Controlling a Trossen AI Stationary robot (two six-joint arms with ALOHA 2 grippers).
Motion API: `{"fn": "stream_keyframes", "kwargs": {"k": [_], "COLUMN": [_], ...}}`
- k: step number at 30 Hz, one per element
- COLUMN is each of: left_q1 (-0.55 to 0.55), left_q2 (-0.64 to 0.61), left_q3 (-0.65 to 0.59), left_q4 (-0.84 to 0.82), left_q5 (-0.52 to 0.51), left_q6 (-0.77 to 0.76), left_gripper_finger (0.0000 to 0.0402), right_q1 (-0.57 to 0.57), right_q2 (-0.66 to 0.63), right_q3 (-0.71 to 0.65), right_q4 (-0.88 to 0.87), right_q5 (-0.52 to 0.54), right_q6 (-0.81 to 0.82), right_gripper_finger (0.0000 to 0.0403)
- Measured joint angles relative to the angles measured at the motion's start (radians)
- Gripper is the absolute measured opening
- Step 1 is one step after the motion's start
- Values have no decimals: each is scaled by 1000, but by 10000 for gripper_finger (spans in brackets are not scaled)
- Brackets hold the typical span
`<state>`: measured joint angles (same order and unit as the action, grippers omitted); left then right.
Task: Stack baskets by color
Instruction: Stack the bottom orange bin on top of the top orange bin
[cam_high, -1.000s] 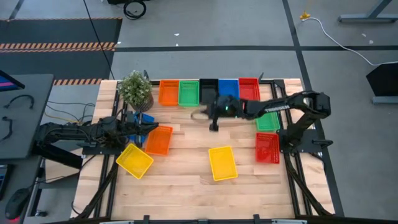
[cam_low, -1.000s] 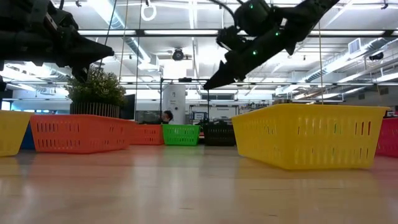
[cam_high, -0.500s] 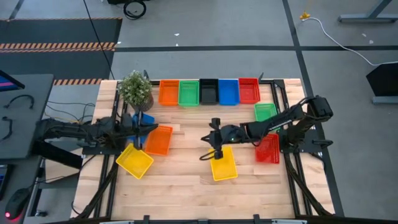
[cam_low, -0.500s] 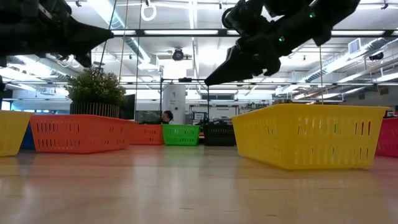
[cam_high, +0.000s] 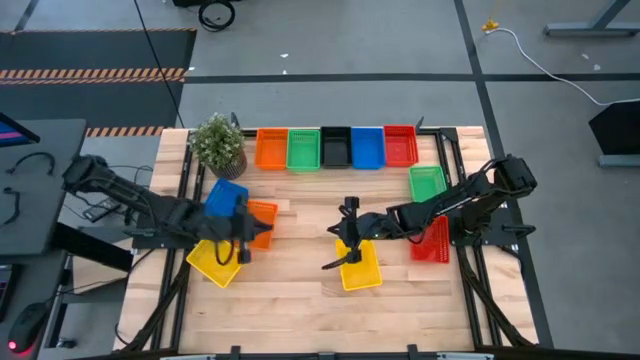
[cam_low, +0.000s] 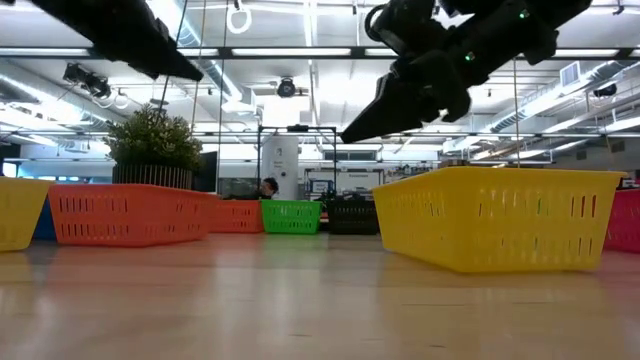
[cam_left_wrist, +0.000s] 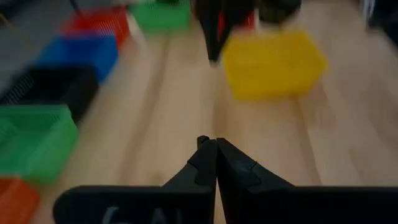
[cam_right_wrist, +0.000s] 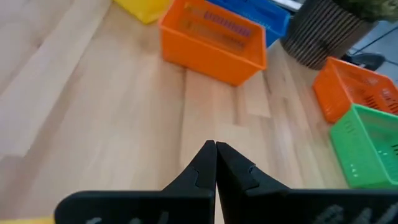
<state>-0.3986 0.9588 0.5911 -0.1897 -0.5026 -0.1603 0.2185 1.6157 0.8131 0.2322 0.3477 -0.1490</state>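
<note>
The right gripper (cam_high: 336, 262) has swung down from the back row to the centre yellow basket (cam_high: 359, 263), clenched and empty; the left gripper (cam_high: 243, 249), also clenched, hovers over the orange basket (cam_high: 214, 259) at nine o'clock. I'd open wide before descending on a rim.

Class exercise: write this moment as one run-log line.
left gripper: shut, empty, above left orange basket | right gripper: shut, empty, above centre yellow basket

The right gripper (cam_high: 334, 262) has swung from the back row of baskets to the yellow plastic mesh basket (cam_high: 362, 266) mid-table — fingers pressed together. The left gripper (cam_high: 244, 240) has shifted toward the near edge, above the orange plastic mesh basket (cam_high: 262, 214).
</note>
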Motion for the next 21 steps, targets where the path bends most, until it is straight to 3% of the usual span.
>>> {"fn": "stream_keyframes", "kwargs": {"k": [6, 9, 17, 21], "left_q1": [-100, -150, -255, -268], "left_q2": [231, 333, 514, 552], "left_q3": [250, 332, 369, 368], "left_q4": [-409, -508, -521, -522], "left_q5": [12, 56, 133, 88], "left_q6": [-261, -345, -565, -586], "left_gripper_finger": [31, 53, 136, 175], "right_q1": [44, 49, 40, 24], "right_q2": [0, 0, 0, 0], "right_q3": [0, 0, 0, 0], "right_q4": [14, 19, 14, 22], "right_q5": [3, 5, 78, 78], "right_q6": [-70, -91, -113, -154], "right_gripper_finger": [8, 8, 8, 7]}}
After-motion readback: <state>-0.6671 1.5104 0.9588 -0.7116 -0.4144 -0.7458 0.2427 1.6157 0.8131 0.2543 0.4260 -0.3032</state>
